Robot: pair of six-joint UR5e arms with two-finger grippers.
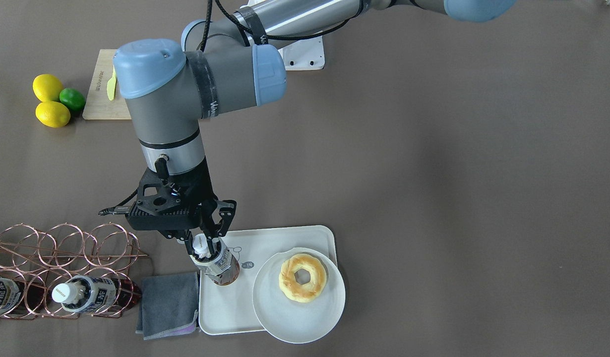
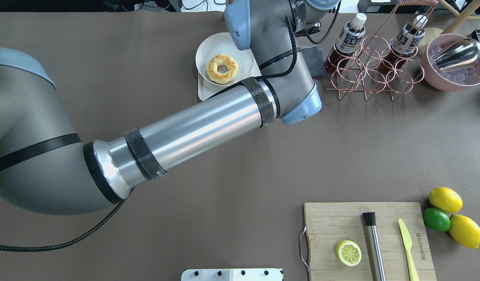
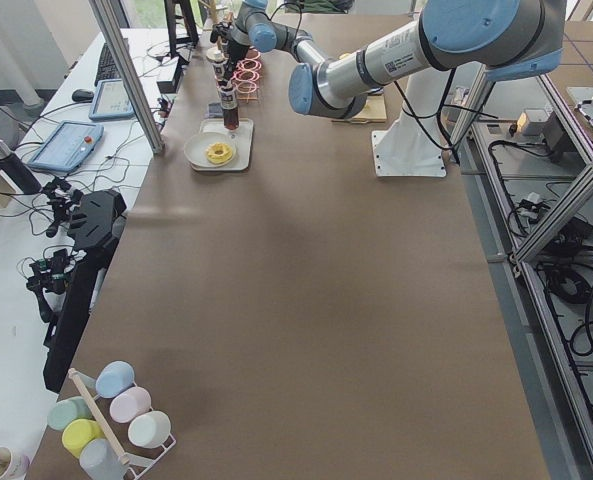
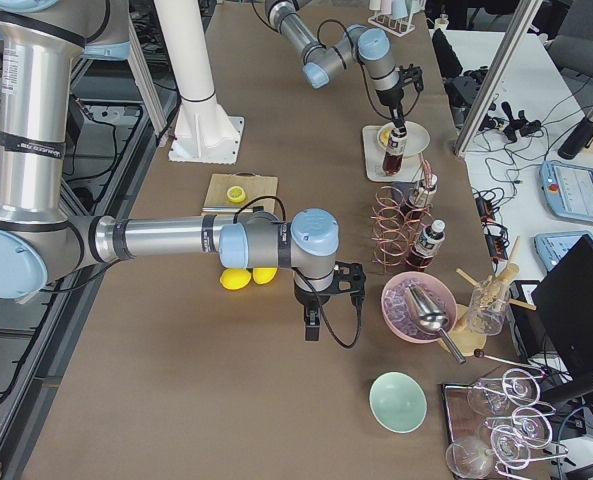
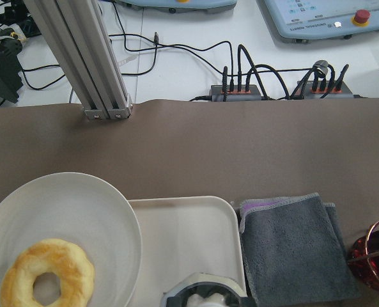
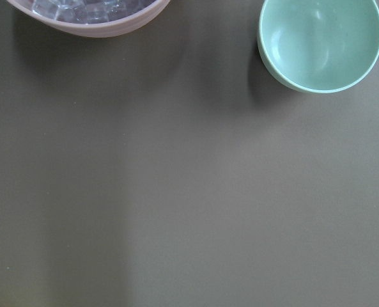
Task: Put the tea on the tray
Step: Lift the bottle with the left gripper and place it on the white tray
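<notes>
My left gripper is shut on the white cap of a tea bottle with dark red-brown liquid. The bottle is upright over the left end of the off-white tray, its base at or just above the tray floor. In the left wrist view the cap shows at the bottom edge above the tray. Two more tea bottles stand in the copper wire rack. My right gripper shows only in the exterior right view, far from the tray; I cannot tell if it is open or shut.
A round white plate with a doughnut overlaps the tray's right end. A grey cloth lies between tray and rack. A wooden board, lemons and lime, a pink ice bowl and a green bowl stand elsewhere.
</notes>
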